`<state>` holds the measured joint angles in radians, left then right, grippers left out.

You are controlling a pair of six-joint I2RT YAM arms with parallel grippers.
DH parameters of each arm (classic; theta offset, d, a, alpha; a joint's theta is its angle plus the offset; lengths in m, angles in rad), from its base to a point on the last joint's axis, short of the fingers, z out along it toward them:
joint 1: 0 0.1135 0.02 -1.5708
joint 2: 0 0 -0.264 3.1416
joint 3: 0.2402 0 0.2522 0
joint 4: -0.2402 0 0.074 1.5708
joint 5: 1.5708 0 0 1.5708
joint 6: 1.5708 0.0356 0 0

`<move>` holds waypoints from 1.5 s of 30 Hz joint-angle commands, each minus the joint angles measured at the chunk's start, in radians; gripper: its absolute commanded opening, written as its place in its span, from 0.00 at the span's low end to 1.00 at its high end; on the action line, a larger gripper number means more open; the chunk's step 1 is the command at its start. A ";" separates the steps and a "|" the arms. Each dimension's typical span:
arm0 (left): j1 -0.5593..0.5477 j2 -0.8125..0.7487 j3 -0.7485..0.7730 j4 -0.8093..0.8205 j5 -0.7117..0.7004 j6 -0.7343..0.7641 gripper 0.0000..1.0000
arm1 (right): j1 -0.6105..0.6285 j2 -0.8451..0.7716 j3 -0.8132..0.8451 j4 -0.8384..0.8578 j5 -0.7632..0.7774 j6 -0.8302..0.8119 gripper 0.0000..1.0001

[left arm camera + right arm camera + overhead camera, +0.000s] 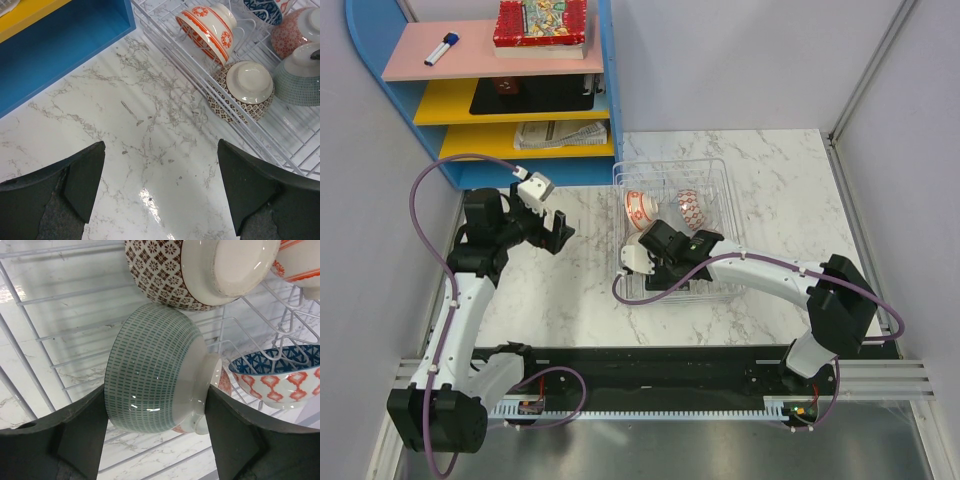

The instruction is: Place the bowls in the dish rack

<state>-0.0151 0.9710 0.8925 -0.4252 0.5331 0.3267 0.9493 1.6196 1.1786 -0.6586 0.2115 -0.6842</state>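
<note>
The clear dish rack [715, 170] sits at the table's middle back. My right gripper [155, 392] is inside it, opening around the pale green dash-patterned bowl [155, 365], which is tipped on its side with one finger on its rim and one on its foot. Around it stand the brown lattice bowl [190, 270], a blue/red-white bowl [280, 375] and an orange-red bowl [300, 265]. In the left wrist view the orange-red bowl [207, 30], the lattice bowl [242, 90], the green bowl [297, 75] and a red-speckled bowl [295, 32] stand in the rack. My left gripper [161, 190] is open and empty over bare marble, left of the rack.
A blue shelf unit [530, 110] with pink and yellow shelves stands at the back left, holding a marker, a box and papers. Its blue side [60, 45] is close behind my left gripper. Grey walls enclose the table.
</note>
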 commanded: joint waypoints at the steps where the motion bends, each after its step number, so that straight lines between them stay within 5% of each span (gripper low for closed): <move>1: 0.007 -0.023 0.006 0.006 0.018 -0.005 1.00 | -0.003 0.036 -0.031 -0.015 -0.176 0.043 0.83; 6: 0.006 -0.025 0.010 0.005 0.019 -0.003 1.00 | -0.004 0.029 -0.020 -0.036 -0.205 0.043 0.98; 36: 0.009 -0.040 0.017 -0.015 0.033 0.008 1.00 | -0.003 0.000 0.064 -0.145 -0.314 0.118 0.98; 45: 0.007 -0.028 0.062 -0.056 0.131 0.055 1.00 | -0.026 -0.141 0.268 -0.136 -0.317 0.190 0.98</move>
<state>-0.0124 0.9501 0.8948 -0.4629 0.5789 0.3363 0.9337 1.5970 1.3018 -0.8001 -0.0608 -0.5598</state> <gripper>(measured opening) 0.993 0.976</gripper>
